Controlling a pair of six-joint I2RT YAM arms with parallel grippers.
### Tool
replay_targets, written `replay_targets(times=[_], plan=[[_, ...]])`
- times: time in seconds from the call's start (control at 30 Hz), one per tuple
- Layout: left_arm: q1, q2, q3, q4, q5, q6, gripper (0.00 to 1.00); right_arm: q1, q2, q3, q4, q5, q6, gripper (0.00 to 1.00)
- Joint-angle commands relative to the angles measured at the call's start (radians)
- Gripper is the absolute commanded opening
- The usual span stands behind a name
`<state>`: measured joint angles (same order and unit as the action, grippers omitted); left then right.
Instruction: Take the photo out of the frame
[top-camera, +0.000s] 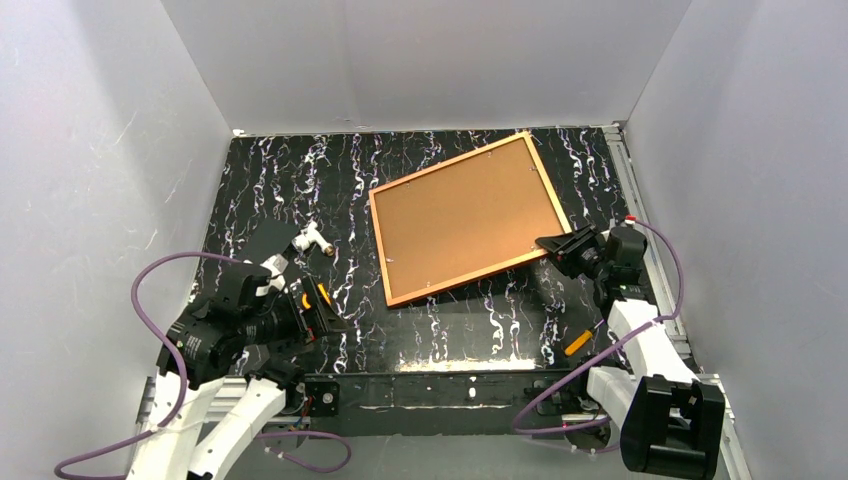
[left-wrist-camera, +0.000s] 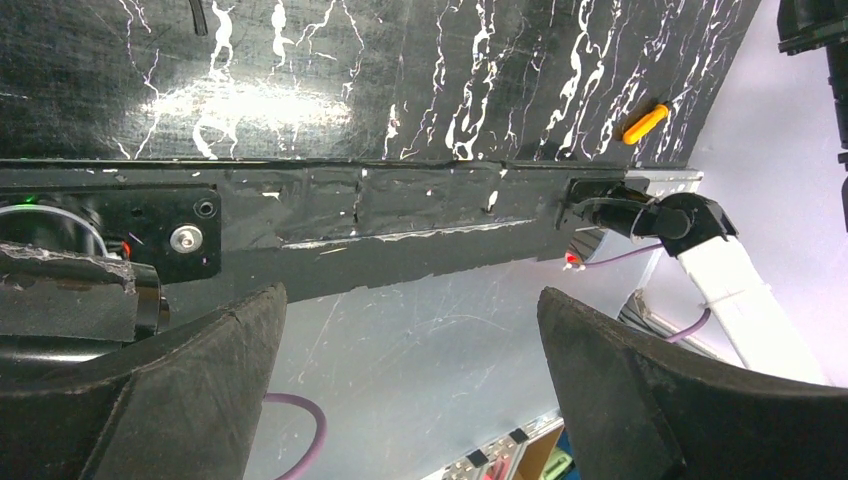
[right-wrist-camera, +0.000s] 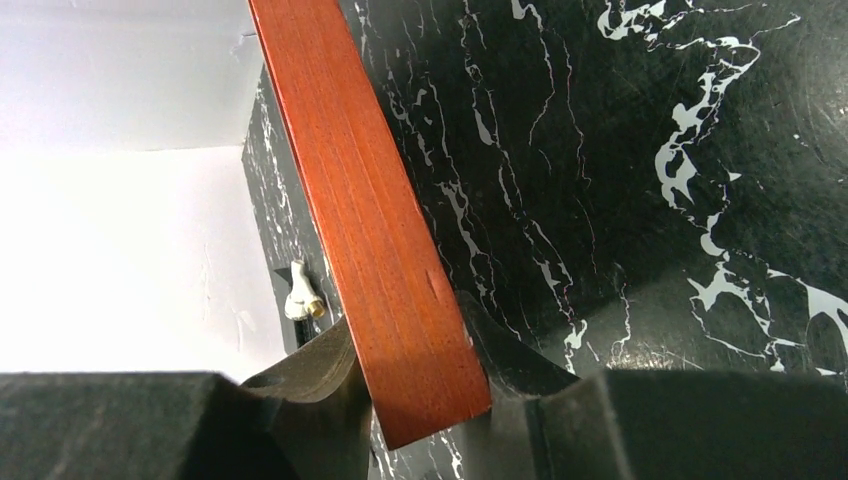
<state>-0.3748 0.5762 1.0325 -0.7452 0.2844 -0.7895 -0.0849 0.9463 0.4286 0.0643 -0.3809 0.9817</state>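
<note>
The frame (top-camera: 470, 275) lies tilted at the back middle of the black marbled table, back side up. The photo's plain brown board back (top-camera: 465, 215) fills it; the print side is hidden. My right gripper (top-camera: 560, 245) is at the frame's near right corner. In the right wrist view the red-brown wooden edge (right-wrist-camera: 380, 230) sits between both fingers, with the right gripper (right-wrist-camera: 420, 370) shut on it. My left gripper (top-camera: 320, 310) hovers at the near left, well away from the frame. Its left gripper (left-wrist-camera: 412, 330) stands wide open with nothing between the fingers.
A small white fitting with a brass end (top-camera: 315, 240) lies left of the frame, next to a flat black piece (top-camera: 270, 240). An orange piece (top-camera: 578, 343) sits near the right arm's base. White walls close in the table on three sides.
</note>
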Motion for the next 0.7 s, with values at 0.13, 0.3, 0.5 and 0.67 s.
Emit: replay_targets(times=[0.13,0.3,0.5,0.67], plan=[[0.003,0.007,-0.027,-0.037,0.040,-0.003,0.98,0.008,0.085,0.003,-0.043,0.216,-0.271,0.19],[0.003,0.033,-0.026,-0.009,0.055,0.001,0.98,0.007,0.135,0.026,-0.104,0.254,-0.289,0.35],[0.003,0.055,-0.031,0.020,0.064,0.004,0.98,0.007,0.202,0.057,-0.184,0.322,-0.278,0.44],[0.003,0.058,-0.047,0.037,0.070,0.007,0.98,0.008,0.208,0.116,-0.314,0.377,-0.263,0.68]])
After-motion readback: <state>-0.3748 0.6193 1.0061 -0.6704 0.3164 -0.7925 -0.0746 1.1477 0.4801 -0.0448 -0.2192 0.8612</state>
